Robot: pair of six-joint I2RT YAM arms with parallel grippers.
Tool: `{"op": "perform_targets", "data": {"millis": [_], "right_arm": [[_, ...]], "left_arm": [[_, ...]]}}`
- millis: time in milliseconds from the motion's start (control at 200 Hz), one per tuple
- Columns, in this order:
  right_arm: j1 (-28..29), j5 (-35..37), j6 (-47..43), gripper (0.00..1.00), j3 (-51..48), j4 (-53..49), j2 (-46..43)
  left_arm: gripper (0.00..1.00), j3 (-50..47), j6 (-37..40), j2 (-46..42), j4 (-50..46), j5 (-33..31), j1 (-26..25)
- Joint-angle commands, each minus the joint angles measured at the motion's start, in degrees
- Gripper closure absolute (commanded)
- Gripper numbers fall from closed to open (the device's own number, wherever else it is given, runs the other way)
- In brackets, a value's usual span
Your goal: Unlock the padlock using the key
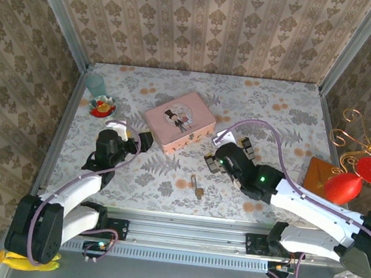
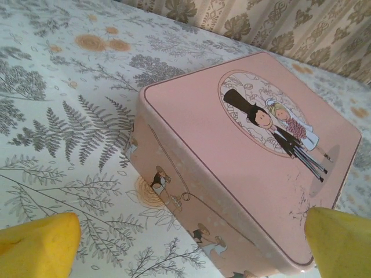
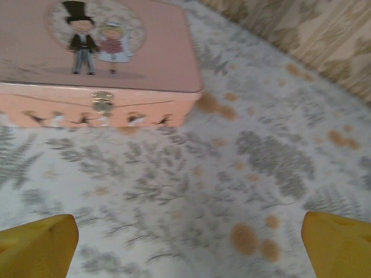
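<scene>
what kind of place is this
Probably a staged robot test cell, dressed to look homely: wallpapered panels in a metal frame, a floral tablecloth, and a left arm and right arm bolted to a rail.

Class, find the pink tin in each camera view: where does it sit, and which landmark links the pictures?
Top external: pink tin near the centre.
Left wrist: pink tin centre-right, corner towards camera.
Right wrist: pink tin upper left, clasp facing camera.
Shared landmark: couple picture on its lid.
</scene>
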Motion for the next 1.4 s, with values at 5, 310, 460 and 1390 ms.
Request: {"op": "perform_targets", "data": {"millis": [5, 310, 460, 1390], "right_arm": [[-2.24, 10.48, -10.91, 0.00, -5.04, 14.03, -1.63], [-14.62, 10.87, -8.95, 0.00, -9.40, 19.36, -1.40], [-17.43, 10.34, -14.13, 0.00, -15.43, 30.07, -1.22], [-36.13, -13.63, -16.42, 0.00, -28.69, 67.18, 14.92]], "left_arm": [[0.00, 2.03, 6.02, -4.67, -6.04, -9.04, -2.87], [0.00, 4.09, 9.96, -10.60, -6.50, -33.08, -8.25], [0.00, 3.76, 22.10, -4.20, 7.28, -35.95, -8.24], [0.00, -0.79, 33.96, 12.91, 22.22, -27.32, 4.27]]}}
